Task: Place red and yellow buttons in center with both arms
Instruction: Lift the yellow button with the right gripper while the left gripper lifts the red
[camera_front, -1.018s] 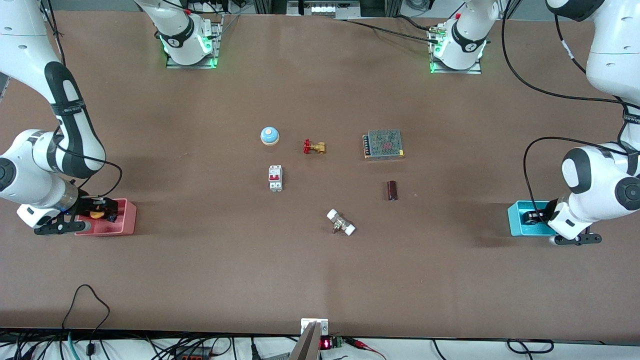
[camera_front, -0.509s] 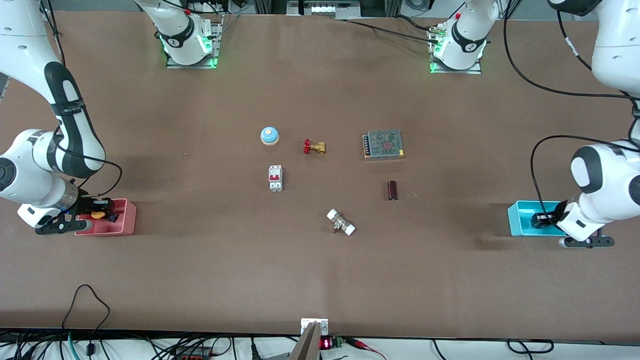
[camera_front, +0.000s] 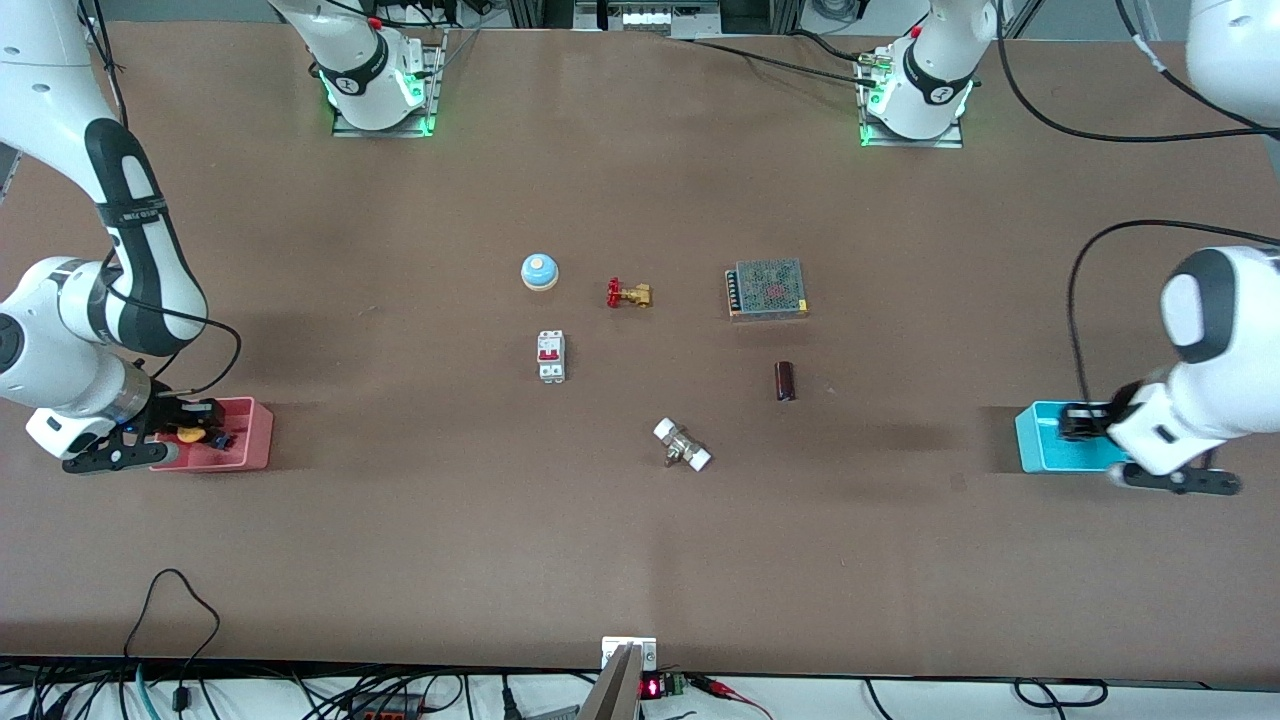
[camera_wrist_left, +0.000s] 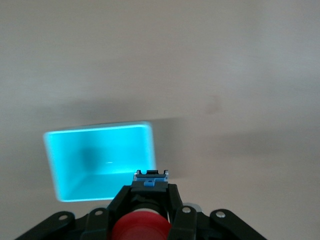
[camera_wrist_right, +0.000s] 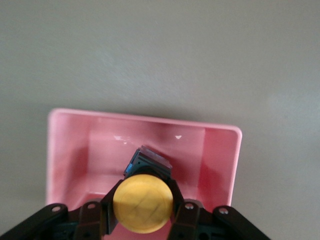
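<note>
While each gripper grips a button, both hover over bins.

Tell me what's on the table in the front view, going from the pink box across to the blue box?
pink tray → bell → breaker switch → brass valve → white-capped fitting → power supply → dark cylinder → blue tray

No readable text, label or number anywhere — only illegible markings.
</note>
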